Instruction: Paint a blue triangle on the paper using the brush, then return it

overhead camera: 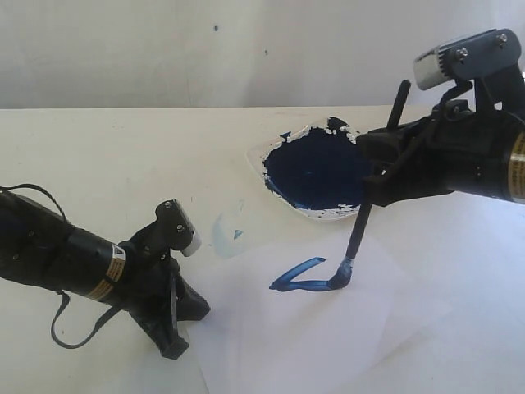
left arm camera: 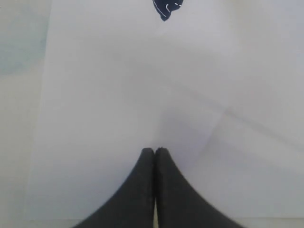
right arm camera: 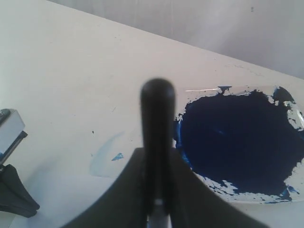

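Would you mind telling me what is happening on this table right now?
The right arm holds the brush in its jaws, with the bristles touching the paper at a corner of the blue triangle, which looks almost finished. The left arm, jaws shut, hangs just over the paper's edge. The paint dish sits close by.

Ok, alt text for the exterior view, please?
The right gripper holds the brush, bristles on the paper at one corner of a narrow blue triangle. A dish of blue paint sits just behind, and the left gripper hangs low by the paper's left edge.
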{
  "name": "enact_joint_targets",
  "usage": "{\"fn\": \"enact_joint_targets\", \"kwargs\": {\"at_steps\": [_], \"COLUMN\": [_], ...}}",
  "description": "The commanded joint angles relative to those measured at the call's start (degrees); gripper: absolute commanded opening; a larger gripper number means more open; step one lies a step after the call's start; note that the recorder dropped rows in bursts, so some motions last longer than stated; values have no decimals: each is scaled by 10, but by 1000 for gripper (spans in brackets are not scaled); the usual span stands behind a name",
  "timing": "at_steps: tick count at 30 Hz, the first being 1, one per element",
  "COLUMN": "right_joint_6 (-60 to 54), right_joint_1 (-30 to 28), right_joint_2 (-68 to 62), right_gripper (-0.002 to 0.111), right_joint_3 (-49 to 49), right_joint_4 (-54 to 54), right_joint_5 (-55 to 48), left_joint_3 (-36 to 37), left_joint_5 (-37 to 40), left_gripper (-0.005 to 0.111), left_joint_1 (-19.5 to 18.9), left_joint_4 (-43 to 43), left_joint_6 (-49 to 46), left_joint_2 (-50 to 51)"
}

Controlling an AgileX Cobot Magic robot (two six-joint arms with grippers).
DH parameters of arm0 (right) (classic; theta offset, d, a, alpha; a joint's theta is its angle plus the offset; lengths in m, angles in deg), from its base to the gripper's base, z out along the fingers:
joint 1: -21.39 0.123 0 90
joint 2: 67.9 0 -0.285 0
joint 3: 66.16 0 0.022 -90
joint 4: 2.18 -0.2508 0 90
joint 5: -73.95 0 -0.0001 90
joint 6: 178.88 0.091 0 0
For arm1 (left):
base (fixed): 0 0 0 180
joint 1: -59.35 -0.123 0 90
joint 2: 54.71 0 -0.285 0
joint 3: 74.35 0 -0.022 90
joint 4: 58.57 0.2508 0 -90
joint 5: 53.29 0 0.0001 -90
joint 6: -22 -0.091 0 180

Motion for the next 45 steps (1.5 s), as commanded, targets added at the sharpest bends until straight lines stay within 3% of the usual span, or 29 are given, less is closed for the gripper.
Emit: {"fn": "enact_joint_targets", "kwargs": {"at_steps": [1,29,36,45], "right_joint_6": [6,60,22,-194], "right_joint_1": [1,1,1,1], "right_joint_2": [7,68,68,53], "right_gripper": [0,0,0,0], "right_joint_3": [-2,-2,4,7], "right_joint_4": [10,8,-88,-378], "right_joint_5": [-13,-25,-80,-116], "left_joint_3": [-1,-1,-1,-1], "left_joint_5": [6,7,7,7], "left_gripper": [0,0,0,0], "left_joint_1": [4,4,4,4], "left_joint_4": [6,6,6,6], "left_joint_6": [4,4,4,4], "left_joint_2": [3,3,3,3]}}
